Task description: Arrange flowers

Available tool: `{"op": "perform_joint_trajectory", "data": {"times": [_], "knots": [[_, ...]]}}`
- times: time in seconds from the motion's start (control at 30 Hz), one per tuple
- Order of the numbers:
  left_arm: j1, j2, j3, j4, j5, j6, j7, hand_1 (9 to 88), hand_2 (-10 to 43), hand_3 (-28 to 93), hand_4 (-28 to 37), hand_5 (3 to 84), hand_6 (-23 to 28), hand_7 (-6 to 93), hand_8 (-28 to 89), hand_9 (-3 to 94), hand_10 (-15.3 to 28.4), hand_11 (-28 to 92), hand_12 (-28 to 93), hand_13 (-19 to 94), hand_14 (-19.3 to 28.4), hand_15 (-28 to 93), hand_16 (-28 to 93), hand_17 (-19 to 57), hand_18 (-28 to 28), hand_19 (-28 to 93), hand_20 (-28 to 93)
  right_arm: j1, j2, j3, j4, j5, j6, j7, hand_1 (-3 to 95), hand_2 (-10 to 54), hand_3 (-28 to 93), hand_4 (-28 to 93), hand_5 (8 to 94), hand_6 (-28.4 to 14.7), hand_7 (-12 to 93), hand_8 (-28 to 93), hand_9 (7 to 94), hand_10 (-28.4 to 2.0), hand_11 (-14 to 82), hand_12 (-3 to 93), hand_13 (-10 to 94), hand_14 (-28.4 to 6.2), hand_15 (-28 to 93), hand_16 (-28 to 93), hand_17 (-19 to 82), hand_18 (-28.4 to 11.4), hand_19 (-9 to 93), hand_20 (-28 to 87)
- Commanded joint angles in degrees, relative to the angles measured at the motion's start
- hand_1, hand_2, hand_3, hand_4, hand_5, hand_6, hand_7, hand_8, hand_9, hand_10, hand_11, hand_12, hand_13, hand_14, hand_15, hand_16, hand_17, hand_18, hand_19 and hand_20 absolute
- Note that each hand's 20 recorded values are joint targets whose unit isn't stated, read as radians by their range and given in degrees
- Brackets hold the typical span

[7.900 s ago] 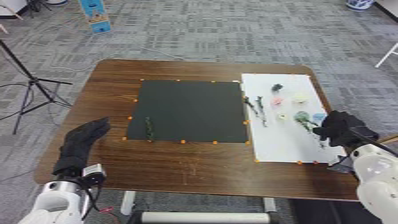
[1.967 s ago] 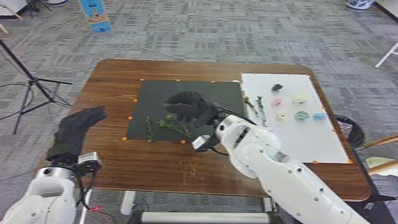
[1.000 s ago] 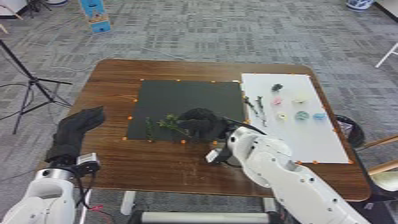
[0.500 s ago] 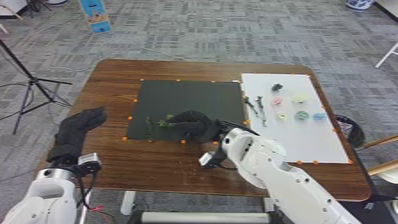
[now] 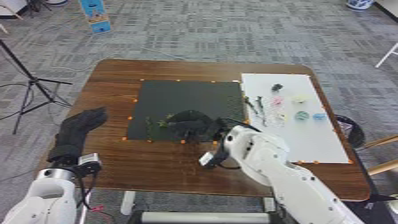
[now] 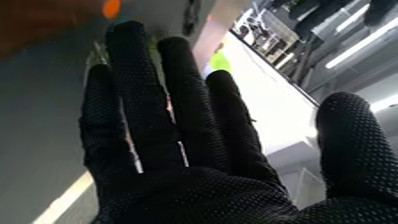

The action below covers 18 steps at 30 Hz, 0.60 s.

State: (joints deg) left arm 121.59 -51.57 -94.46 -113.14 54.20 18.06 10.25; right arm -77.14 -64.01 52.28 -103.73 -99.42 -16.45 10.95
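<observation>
Head view: my right hand (image 5: 188,123) lies over the near part of the mat (image 5: 182,95), with a leafy sprig (image 5: 164,122) at its edge; the glove hides the rest, so contact cannot be confirmed. Right wrist view: the fingers (image 6: 188,105) are almost straight and the thumb (image 6: 351,145) stands well apart, with nothing gripped. I judge that this flat, open posture serves to release or settle the sprig without catching its leaves. A thin stem (image 5: 149,130) lies on the mat to the sprig's left, roughly upright in the picture; the two probably form the green base of the layout. Two dark stems (image 5: 261,107) and the flowers (image 5: 302,115) lie spaced on the white sheet (image 5: 311,147), presumably so that each can be picked singly. My left hand (image 5: 78,125) is at the table's (image 5: 160,170) left side, fingers relaxed and holding nothing, clear of the work. Lift straight up next; a sideways exit could drag the sprig.
</observation>
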Motion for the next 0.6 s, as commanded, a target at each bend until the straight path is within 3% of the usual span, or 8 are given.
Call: {"op": "perform_joint_trajectory", "data": {"times": [0.03,0.37,0.6], "knots": [[-0.60,-0.33,0.33,-0.14,0.04,-0.43,-0.01,18.7,11.8,72,-28.3,50.3,2.3,14.5,-8,50.3,12.6,17,12,40,15.2,12,1,-0.9,11.0,4,13,1.17,1.73,0.35,0.29,-4.44,3.21,1.25,14.3,15.9,58,-15,40.3,-3.7,12,-8,65.9,-16.4,11.2,16.3,57,-19.5,37,30,18,-23.5,55,49],[-0.84,-0.69,0.38,-0.22,0.12,-0.47,0.17,18.7,11.8,72,-28.3,50.3,2.4,14.5,-8,50.3,12.6,17,12,40,15.1,12,1,-0.9,11.1,4,13,0.53,0.22,-1.70,3.39,-17.96,-0.18,-1.01,14.1,15.7,58,-15,38.7,-3.7,12,-8,61.7,-16.3,9.4,15.8,50,-20.8,35,29,15,-23.3,54,48],[-0.56,-0.83,0.19,-0.28,0.11,-0.48,0.33,18.7,11.7,73,-28.3,50.3,2.4,14.4,-8,50.2,12.6,17,12,40,15.1,12,1,-0.9,11.1,4,13,1.19,0.03,-2.78,2.92,-15.21,-0.90,-0.20,14.0,15.6,58,-15,38.5,-3.7,12,-8,62.0,-16.0,9.5,15.6,49,-20.7,35,28,15,-23.1,53,48]]}}
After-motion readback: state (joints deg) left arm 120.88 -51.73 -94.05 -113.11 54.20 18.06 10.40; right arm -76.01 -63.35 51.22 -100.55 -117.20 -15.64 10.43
